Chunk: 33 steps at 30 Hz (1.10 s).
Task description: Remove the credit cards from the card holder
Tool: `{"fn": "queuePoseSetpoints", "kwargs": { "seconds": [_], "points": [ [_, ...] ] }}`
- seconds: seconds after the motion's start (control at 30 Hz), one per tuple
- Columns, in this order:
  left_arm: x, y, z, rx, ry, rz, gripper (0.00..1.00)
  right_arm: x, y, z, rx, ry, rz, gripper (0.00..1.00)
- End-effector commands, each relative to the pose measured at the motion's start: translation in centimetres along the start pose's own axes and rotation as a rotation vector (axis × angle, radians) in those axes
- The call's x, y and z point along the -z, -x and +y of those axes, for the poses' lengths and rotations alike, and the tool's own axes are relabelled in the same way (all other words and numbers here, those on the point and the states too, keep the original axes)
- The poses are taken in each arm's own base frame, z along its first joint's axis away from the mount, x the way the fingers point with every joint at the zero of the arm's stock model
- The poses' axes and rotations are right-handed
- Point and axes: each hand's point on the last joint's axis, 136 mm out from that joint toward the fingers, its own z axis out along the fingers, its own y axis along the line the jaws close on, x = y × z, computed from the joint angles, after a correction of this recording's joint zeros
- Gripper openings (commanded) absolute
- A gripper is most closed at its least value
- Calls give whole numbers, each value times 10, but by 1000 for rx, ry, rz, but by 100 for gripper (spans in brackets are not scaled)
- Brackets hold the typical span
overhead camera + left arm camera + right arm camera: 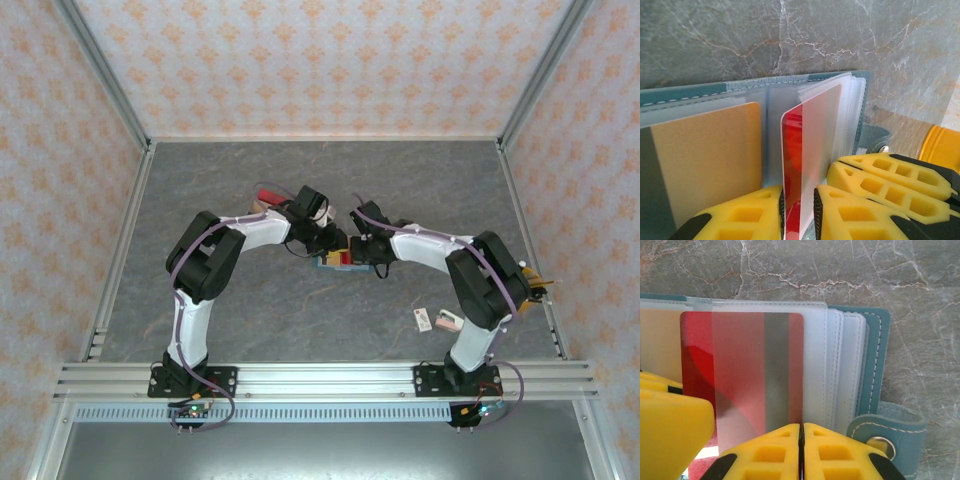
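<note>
The teal card holder [331,262] lies open mid-table between both grippers; its cover [690,92] and snap tab [885,435] show. One clear sleeve stands up, with a red credit card [792,150] partly slid out of it [695,350]. My left gripper [797,192] is closing on the bare end of that red card. My right gripper [801,426] is shut, its jaws pinched on the lower edge of the clear sleeve. In the top view the left gripper [325,248] and right gripper [362,255] nearly touch. A tan card [705,160] sits in the neighbouring sleeve.
A small white tag [422,319] and a pinkish lump [447,322] lie near the right arm's base. A clear tray [266,195] with red contents stands behind the left arm. Metal frame rails [120,250] border the grey marble table.
</note>
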Motion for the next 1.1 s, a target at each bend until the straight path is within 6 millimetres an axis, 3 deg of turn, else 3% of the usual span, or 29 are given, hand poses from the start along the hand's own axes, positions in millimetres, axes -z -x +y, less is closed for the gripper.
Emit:
{"fn": "queuePoseSetpoints", "kwargs": {
  "seconds": [0.0, 0.47, 0.83, 1.07],
  "points": [
    [1, 1, -16, -65, -67, 9, 24, -7, -8, -14, -15, -69, 38, 10],
    [19, 6, -14, -65, -116, -27, 12, -12, -10, -20, -22, -105, 60, 10],
    [34, 2, 6, -53, -62, -38, 0, -10, -9, -22, -34, -102, 53, 10],
    [72, -8, 20, -104, 113, -79, 0, -3, -7, -4, -24, 9, 35, 14]
  ]
}}
